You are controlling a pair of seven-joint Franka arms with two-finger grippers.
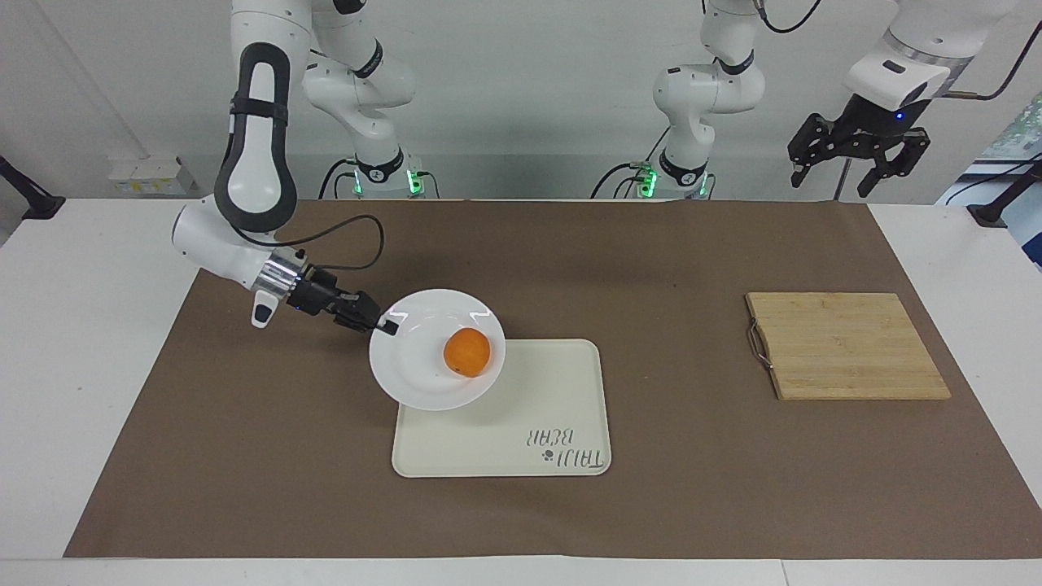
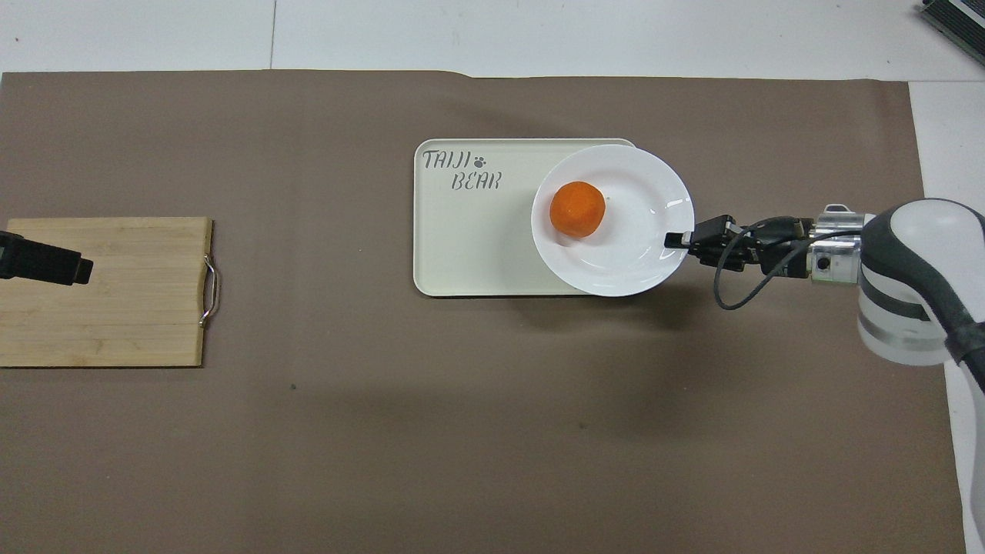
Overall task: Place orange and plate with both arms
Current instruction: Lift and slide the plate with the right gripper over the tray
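I've got the brown mat [image 1: 651, 505] spread across the white table [image 1: 81, 366], and that's my whole working field. On it, toward the left arm's end, sits the wooden cutting board [image 1: 847, 346], flat, with its metal handle facing the middle of the table. Mid-table lies the cream tray [image 1: 529, 415], the one with the lettering.

My right arm [image 1: 244, 155] reaches in low, and the right gripper [image 1: 386, 326] is clamped shut on the rim of the plate [image 1: 415, 374]. I'm holding that plate in the air by its edge, over the end of the tray that faces the right arm's side; it casts a shadow on the tray below, and part of it overhangs the mat. The plate looks slightly tilted from here.

The orange [image 1: 467, 352] rides on the plate, off-centre, on the side away from my gripper.

The left arm waits; its left gripper [image 1: 856, 167] hangs high over the table edge near the cutting board, fingers spread open and holding nothing.
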